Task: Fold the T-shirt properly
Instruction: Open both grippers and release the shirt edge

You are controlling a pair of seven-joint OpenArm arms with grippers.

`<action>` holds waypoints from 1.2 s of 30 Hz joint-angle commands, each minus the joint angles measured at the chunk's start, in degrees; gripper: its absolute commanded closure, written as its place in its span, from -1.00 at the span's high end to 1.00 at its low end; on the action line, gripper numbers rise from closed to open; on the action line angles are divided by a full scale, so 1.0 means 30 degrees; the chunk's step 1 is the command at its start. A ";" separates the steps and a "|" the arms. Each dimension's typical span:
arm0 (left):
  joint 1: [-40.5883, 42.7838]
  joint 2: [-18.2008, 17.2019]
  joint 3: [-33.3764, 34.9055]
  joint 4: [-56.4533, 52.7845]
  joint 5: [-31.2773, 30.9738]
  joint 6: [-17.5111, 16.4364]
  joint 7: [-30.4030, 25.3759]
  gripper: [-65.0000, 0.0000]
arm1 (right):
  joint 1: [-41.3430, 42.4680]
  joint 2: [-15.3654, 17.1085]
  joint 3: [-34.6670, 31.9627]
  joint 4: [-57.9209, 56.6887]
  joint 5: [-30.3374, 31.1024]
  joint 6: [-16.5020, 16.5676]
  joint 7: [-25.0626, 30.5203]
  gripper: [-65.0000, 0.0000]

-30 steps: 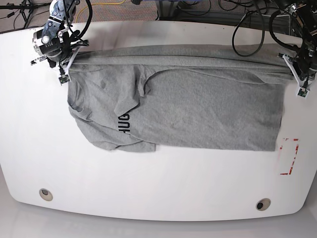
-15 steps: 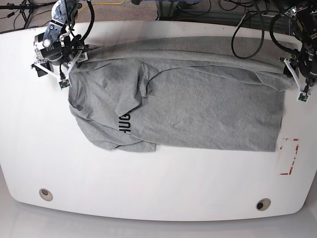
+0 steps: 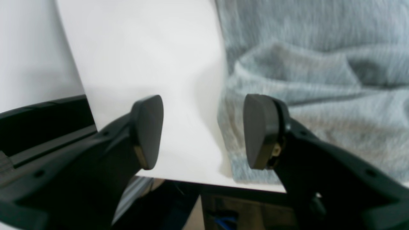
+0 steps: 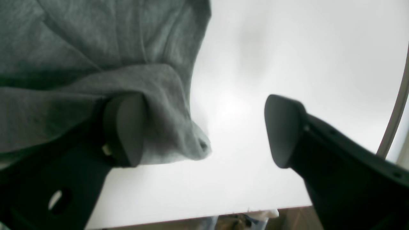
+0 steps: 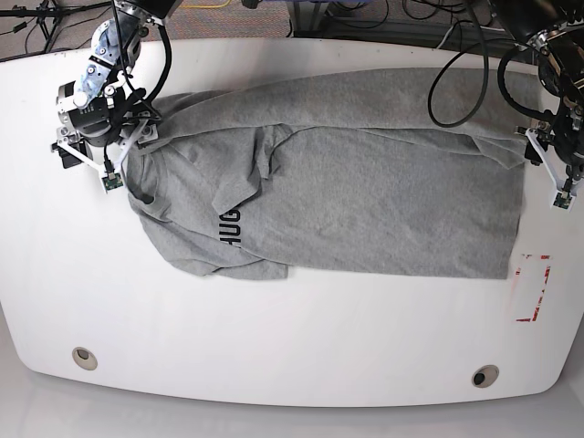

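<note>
T-shirt (image 5: 365, 201) lies flat on the white counter (image 5: 274, 347), long axis left to right in the base view, collar end at that view's left, hem at its right. Black letters "UG" (image 5: 228, 225) show sideways. Left fingers (image 3: 150, 131) and right fingers (image 4: 124, 127) stand wide, holding nothing.

1 grey T-shirt (image 5: 365, 205) lies on 1 white table (image 5: 274, 347), carrying 1 patch of black lettering (image 5: 227, 225). 2 robot arms reach over the far edge, so there are 2 grippers: the left gripper (image 5: 550, 164) at the far right corner and the right gripper (image 5: 96, 151) at the far left corner, each with 2 fingers. 2 round holes sit along the near edge: 1 (image 5: 84, 357) by the left corner, 1 (image 5: 484, 375) by the right. 1 red marking (image 5: 537, 287) sits near the right edge.
</note>
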 commanded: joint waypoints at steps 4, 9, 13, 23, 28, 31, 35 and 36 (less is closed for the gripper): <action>-0.0349 -0.0980 -0.0515 0.0280 0.0017 -0.0019 -0.0039 0.15 | 0.0472 0.0557 0.0141 0.0268 0.0012 -0.0105 0.0251 0.68; -0.1257 -0.0774 -0.0720 0.0280 0.0017 -0.0019 -0.0039 0.15 | 0.2113 0.0381 0.0141 -0.0201 -0.0193 -0.0105 0.1043 0.68; -0.2400 -0.0452 -0.0720 0.0280 0.0134 -0.0019 -0.0039 0.15 | 0.3725 0.0381 0.0082 -0.1109 -0.0193 -0.0105 0.1248 0.68; -0.3836 -0.0423 -0.0690 0.0251 0.0134 -0.0019 -0.0039 0.15 | 0.5894 0.0967 0.0053 -0.3366 -0.0017 -0.0105 0.1599 0.68; -0.3836 -0.0423 -0.0690 0.0221 0.0163 -0.0019 -0.0039 0.15 | 0.6978 0.0909 0.0141 -0.5417 0.0012 -0.0105 0.2684 0.66; -0.3719 -0.0423 -0.0690 0.0221 0.0163 -0.0019 -0.0039 0.15 | 0.7710 0.0645 0.0199 -0.6736 0.0012 -0.0105 0.3006 0.66; -0.3690 -0.0423 -0.0690 -0.0013 0.0163 -0.0019 -0.0039 0.15 | 0.8296 0.0059 0.0932 -0.8113 0.0012 -0.0105 0.4295 0.66; -0.3690 -0.0423 -0.0690 -0.0130 0.0163 -0.0019 -0.0039 0.15 | 0.8443 0.0000 0.1108 -0.8435 -0.0017 -0.0105 0.4618 0.66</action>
